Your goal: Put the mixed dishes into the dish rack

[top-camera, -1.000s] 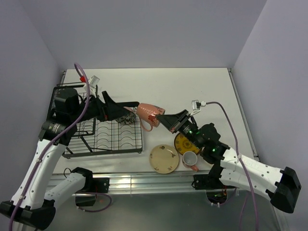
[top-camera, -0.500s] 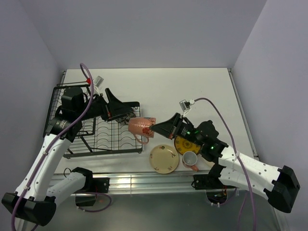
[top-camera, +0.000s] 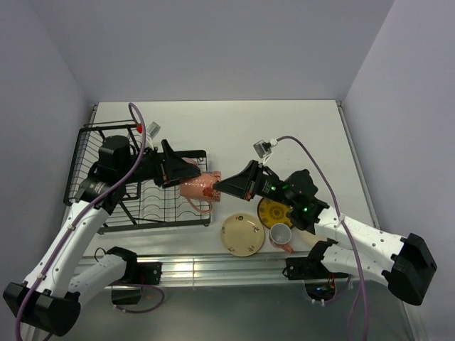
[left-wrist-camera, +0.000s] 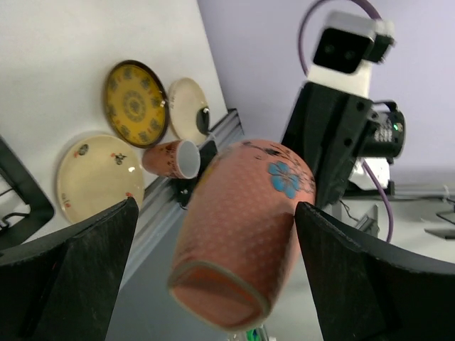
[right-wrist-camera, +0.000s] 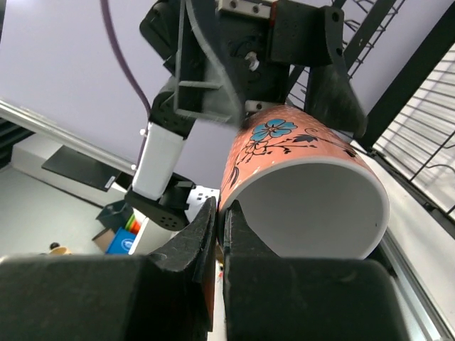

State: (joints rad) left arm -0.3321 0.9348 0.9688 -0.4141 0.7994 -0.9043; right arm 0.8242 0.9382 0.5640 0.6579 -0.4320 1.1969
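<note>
The mug (top-camera: 199, 187) hangs over the dish rack's (top-camera: 160, 202) right end, its rim pinched in your right hand (right-wrist-camera: 219, 227) and its body between your left hand's (left-wrist-camera: 213, 213) spread fingers (left-wrist-camera: 78, 277). Clench left firmly before right lets go. Count: two mugs, the second mug (left-wrist-camera: 170, 158) on the surface (top-camera: 284, 135); two cream plates (left-wrist-camera: 96, 177); one yellow plate (left-wrist-camera: 135, 103).

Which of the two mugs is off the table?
The mug pinched by the right gripper, sideways in the air at the rack's edge. The other mug stands upright on the table beside the yellow plate.
</note>
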